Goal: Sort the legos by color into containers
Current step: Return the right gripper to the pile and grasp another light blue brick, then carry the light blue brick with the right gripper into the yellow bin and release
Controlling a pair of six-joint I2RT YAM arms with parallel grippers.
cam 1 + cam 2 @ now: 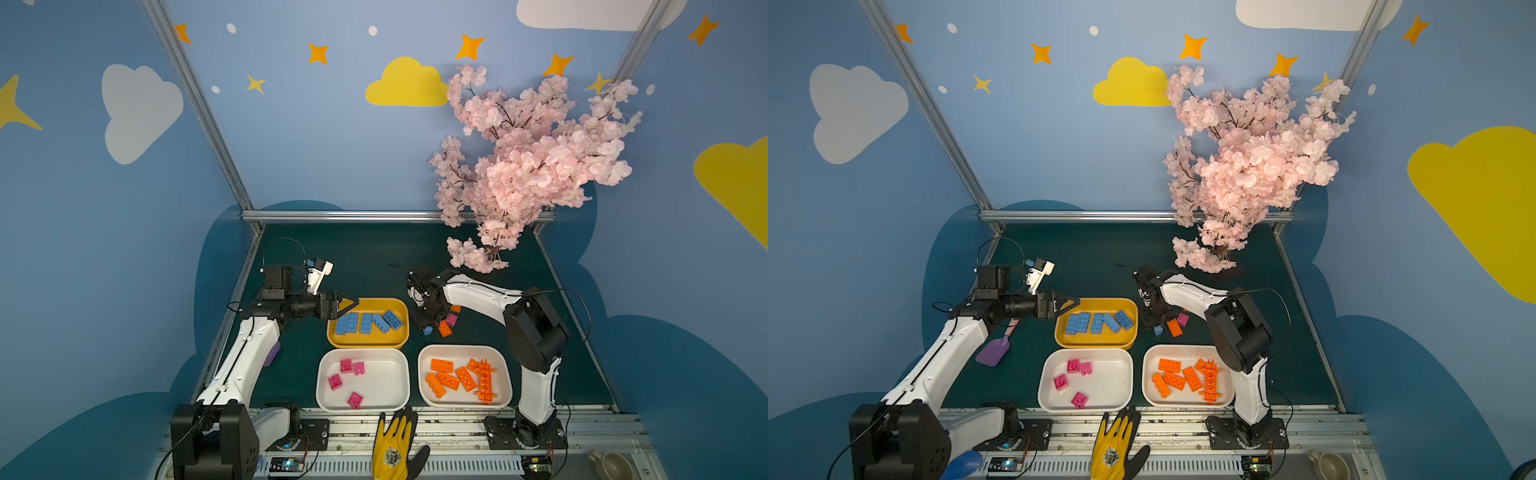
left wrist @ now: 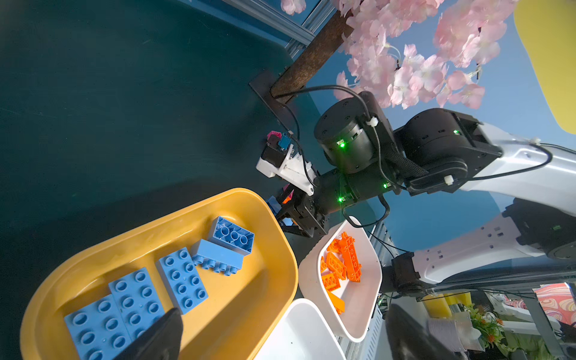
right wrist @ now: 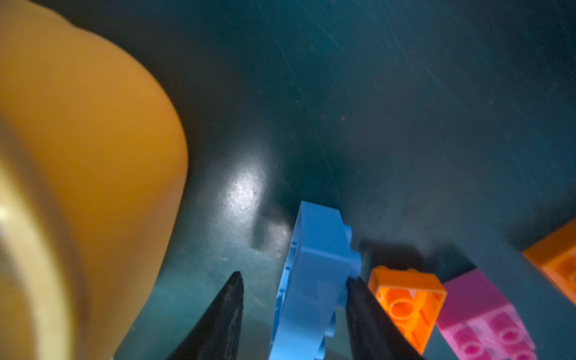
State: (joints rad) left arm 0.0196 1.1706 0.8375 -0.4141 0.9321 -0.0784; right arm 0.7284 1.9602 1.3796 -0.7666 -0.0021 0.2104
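Light-blue brick (image 3: 314, 280) on edge on the dark green table (image 3: 374, 109), bracketed by the two black fingers of the right end effector (image 3: 293, 277). Fingers partly spread: one fingertip (image 3: 361, 305) against the studded face, the opposite one apart from the hollow underside, a strip of table showing between. Not pinched from both sides. Just beyond the touching finger, an orange brick (image 3: 405, 299) with its hollow side toward the wrist camera, then a magenta-pink brick (image 3: 486, 318), then a second orange brick (image 3: 558, 255) cut off by the frame edge. Visible in both top views as a small loose cluster just to the right of the yellow-orange tray (image 1: 405, 332), on the far side of the orange-filled white tray (image 1: 465, 397). Five light-blue bricks (image 1: 365, 322) already inside the yellow-orange tray; four magenta-pink bricks (image 1: 347, 365) in the pink-filled white tray (image 1: 386, 386). Left end effector (image 1: 347, 305) spread wide, holding nothing, over the far left corner of the yellow-orange tray, well apart from the loose cluster.
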